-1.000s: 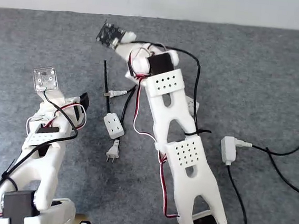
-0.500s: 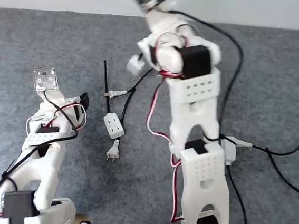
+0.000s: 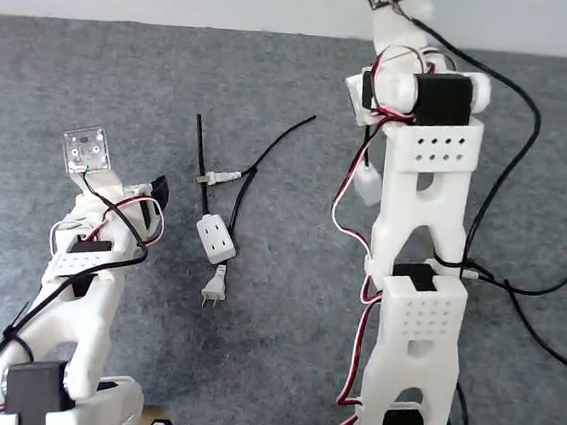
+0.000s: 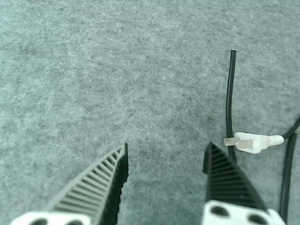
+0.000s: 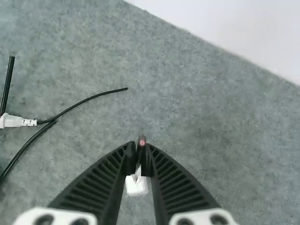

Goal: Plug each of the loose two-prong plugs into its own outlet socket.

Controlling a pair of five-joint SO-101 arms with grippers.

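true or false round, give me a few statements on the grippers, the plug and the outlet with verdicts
1. The left gripper is open and empty. True.
2. The plug sits in the outlet. False: it lies apart from it on the mat, prongs bare.
3. The right gripper is shut on a black cord. True.
4. The outlet lies beyond both arms, by the wall. False: it lies between the left arm and the right arm.
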